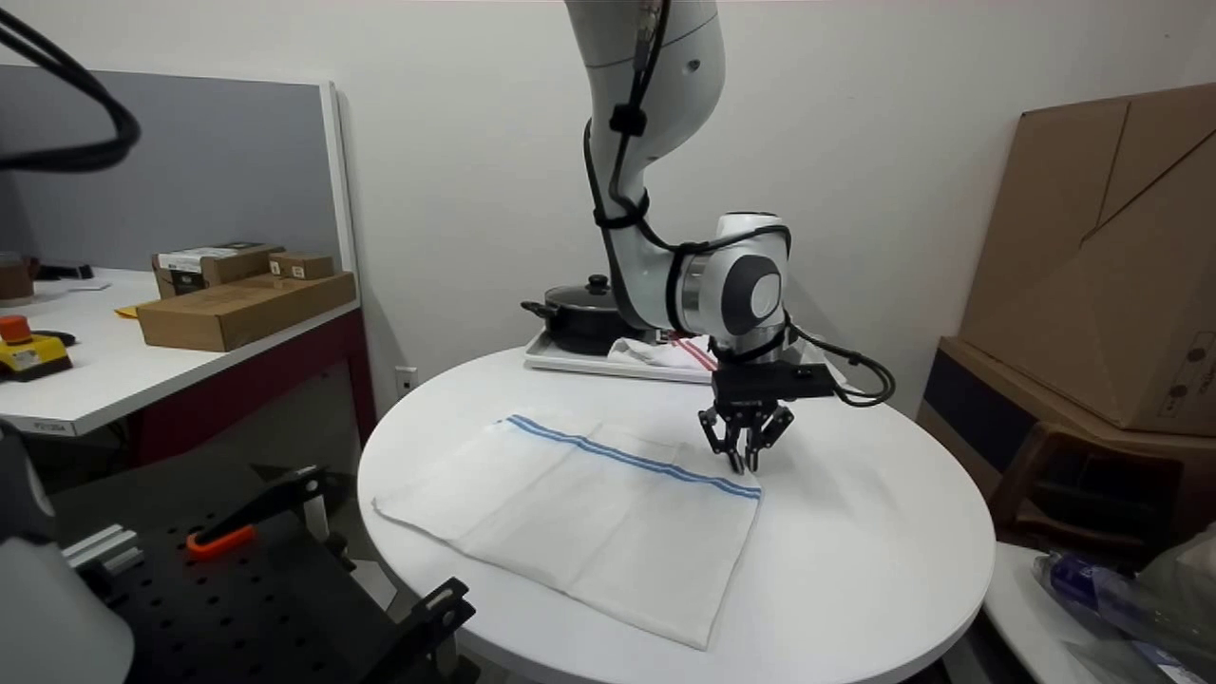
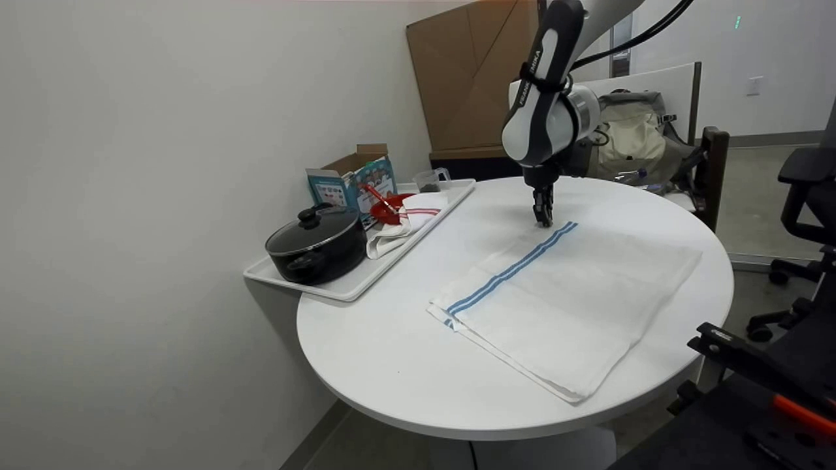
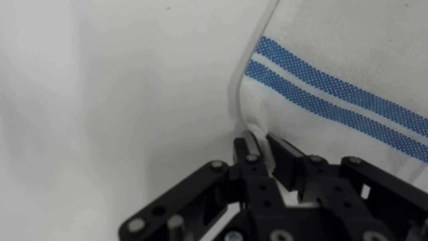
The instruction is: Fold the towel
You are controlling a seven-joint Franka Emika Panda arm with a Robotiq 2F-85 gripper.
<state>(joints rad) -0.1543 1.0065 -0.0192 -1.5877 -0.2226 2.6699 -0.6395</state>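
The white towel (image 1: 608,532) with a double blue stripe lies flat on the round table. It also shows in an exterior view (image 2: 575,287), where its near edge has two layers with a bit of stripe under the upper one. My gripper (image 1: 745,465) points down at the towel's corner beside the striped end, and in an exterior view (image 2: 543,222) it is at the far end of the stripe. In the wrist view my fingers (image 3: 262,142) are close together, with a bunched fold of the towel (image 3: 334,40) pinched between them. The very tips are partly hidden by the cloth.
The round white table (image 1: 874,570) carries the towel. A white tray (image 2: 353,287) on its wall side holds a black lidded pot (image 2: 317,245), a red bowl (image 2: 390,207), a cloth with red stripes and a box (image 2: 362,183). Large cardboard boxes (image 1: 1102,256) stand beside the table.
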